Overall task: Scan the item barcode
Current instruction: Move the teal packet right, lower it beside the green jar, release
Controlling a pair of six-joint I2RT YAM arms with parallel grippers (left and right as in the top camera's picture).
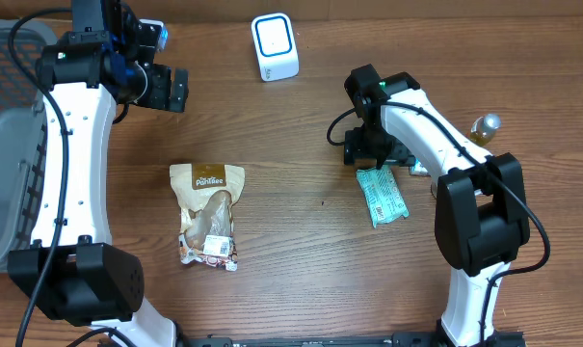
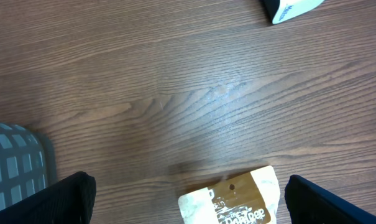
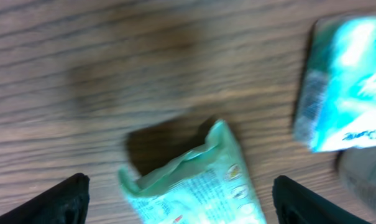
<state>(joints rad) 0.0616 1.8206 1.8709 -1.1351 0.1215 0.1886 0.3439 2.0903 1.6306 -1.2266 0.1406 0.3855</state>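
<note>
A green snack packet (image 1: 381,195) lies flat on the table. My right gripper (image 1: 370,150) hangs just above its far end. In the right wrist view the packet (image 3: 200,180) sits between the fingertips (image 3: 57,202), which stand wide apart and clear of it, so this gripper is open. A brown-and-white pouch (image 1: 209,212) lies left of centre. My left gripper (image 1: 162,87) hovers open beyond it, and the pouch top (image 2: 234,199) shows between its spread fingers (image 2: 57,199). The white barcode scanner (image 1: 274,46) stands at the back.
A grey mesh basket (image 1: 2,145) fills the far left edge; its corner (image 2: 13,162) shows in the left wrist view. A second teal packet (image 3: 346,87) lies right of the green one. A small bottle (image 1: 484,127) stands behind the right arm.
</note>
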